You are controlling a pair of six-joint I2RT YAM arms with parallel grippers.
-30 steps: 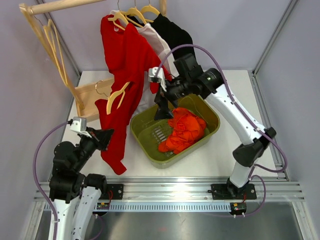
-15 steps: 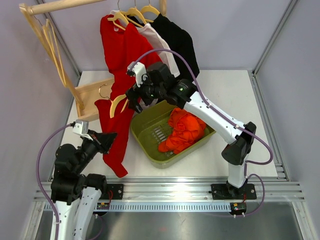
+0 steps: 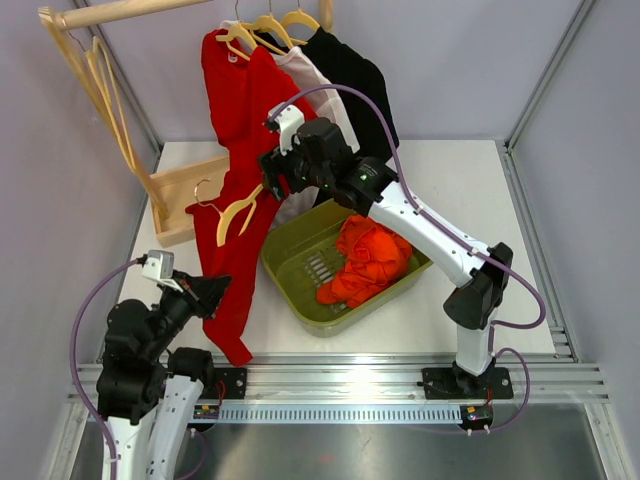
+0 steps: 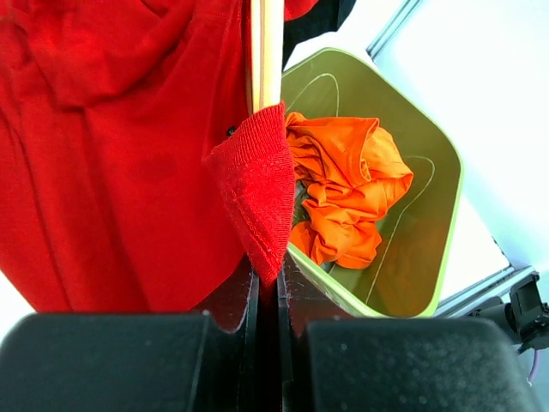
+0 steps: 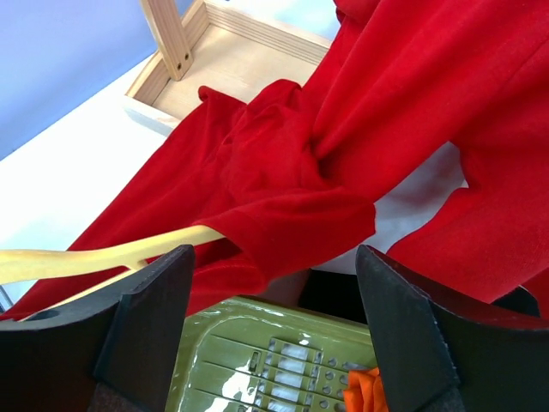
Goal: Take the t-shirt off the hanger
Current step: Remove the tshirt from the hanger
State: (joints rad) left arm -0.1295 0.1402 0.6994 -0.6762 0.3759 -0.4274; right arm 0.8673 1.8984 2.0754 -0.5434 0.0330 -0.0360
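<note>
The long red cotton t-shirt (image 3: 235,290) is hanging half off its pale wooden hanger (image 3: 240,212) above the desk (image 3: 450,200). My left gripper (image 4: 268,287) is clamping its collar to anchor it; my right gripper (image 5: 270,313) is gaping open around the covered hanger end.

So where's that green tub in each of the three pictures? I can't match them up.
Top view: the green tub sits mid-table, just right of the hanging red shirt.
Left wrist view: the tub fills the right side, beside the red shirt.
Right wrist view: only a slotted part of the tub shows, bottom centre, below the shirt.
Shared landmark: the orange cloth lying in the tub.
</note>
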